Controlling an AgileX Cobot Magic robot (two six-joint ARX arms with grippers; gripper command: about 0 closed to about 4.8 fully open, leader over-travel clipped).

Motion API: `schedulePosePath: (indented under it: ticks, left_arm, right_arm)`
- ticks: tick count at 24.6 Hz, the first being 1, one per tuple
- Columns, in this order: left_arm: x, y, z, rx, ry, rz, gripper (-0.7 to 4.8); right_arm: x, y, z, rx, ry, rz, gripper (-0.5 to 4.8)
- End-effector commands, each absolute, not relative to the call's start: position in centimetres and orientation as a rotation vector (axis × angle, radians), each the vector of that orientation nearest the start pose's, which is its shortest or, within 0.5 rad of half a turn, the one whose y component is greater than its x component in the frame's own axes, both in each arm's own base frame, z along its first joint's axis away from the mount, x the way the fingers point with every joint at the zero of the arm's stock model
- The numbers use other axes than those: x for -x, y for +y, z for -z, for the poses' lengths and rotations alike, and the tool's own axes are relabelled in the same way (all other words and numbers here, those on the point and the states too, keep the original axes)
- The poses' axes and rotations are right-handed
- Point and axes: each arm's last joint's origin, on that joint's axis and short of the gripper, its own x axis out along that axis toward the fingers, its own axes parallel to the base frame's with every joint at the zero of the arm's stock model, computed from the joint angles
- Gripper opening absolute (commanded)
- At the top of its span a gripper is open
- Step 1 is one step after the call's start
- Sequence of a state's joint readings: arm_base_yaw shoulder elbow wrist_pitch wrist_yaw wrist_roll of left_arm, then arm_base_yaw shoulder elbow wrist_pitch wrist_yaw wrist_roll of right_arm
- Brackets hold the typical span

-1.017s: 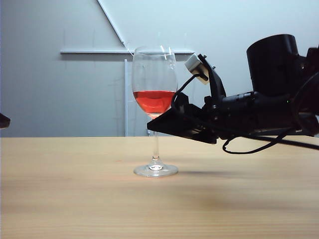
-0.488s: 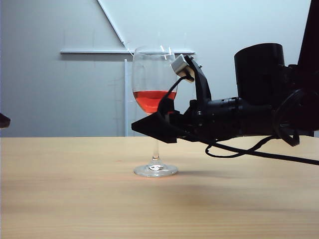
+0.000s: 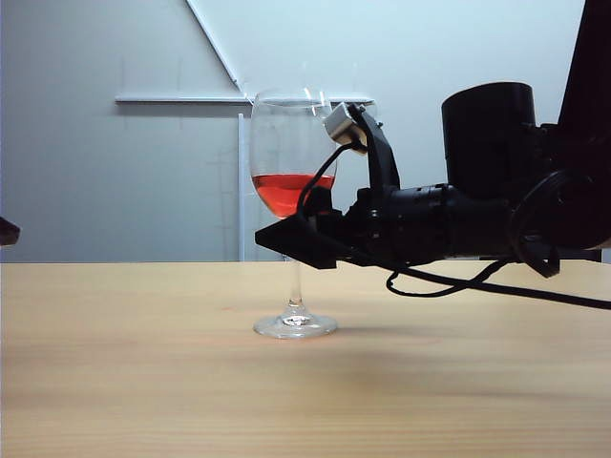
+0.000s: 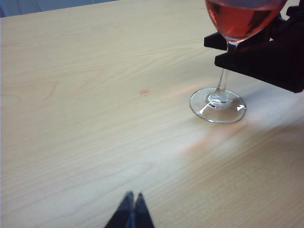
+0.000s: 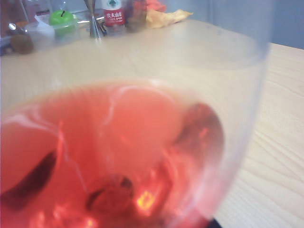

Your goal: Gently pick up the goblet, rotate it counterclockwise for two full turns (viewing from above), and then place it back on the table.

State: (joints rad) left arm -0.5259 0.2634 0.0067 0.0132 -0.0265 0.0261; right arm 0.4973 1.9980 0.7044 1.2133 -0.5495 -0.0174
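On table [image 3: 115,382]: one goblet [image 3: 294,181] (right gripper [image 4: 227,53] astride stem, grip unclear); left gripper [image 4: 131,213] closed, empty.

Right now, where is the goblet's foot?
In the exterior view the goblet's foot rests flat on the table, just left of centre. The right end effector straddles the stem above it; the left end effector stays well away, shut.

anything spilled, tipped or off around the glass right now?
Nothing stands out. The goblet stands upright on the table, red liquid level, no spill. The right pincer straddles the stem just under the bowl. The left pincer is shut and well clear. One tiny reddish speck lies on the tabletop.
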Motion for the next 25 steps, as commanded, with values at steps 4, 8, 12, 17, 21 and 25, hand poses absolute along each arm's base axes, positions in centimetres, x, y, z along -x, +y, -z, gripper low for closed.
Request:
schedulePosePath:
  ticks: [4, 8, 12, 17, 21, 25]
  left_arm:
    - [-9.68, -5.53, -14.64, -0.089, 0.22, 0.504, -0.05]
    - [-9.68, -5.53, -14.64, -0.089, 0.22, 0.504, -0.05]
    - [-9.68, -5.53, -14.64, -0.089, 0.219, 0.503, -0.05]
    - [-9.68, -5.53, -14.64, -0.089, 0.219, 0.503, -0.05]
    - [-9.68, -5.53, -14.64, -0.089, 0.22, 0.503, -0.05]
    - [-9.68, -5.53, -14.64, -0.089, 0.22, 0.503, -0.05]
  right_arm:
    - [-29.73, 18.05, -11.73, 0.016, 0.061, -1.051, 2.17]
    - [-29.62, 18.27, -11.75, 0.017, 0.058, -1.04, 1.86]
    - [-29.42, 18.63, -11.76, 0.017, 0.057, -1.038, 0.98]
    - [-29.3, 18.88, -11.79, -0.001, 0.064, -1.02, 0.17]
    - [-29.31, 18.88, -11.83, -0.005, 0.063, -1.017, -0.08]
    - [-29.37, 18.84, -11.88, -0.022, 0.068, -0.993, -0.09]
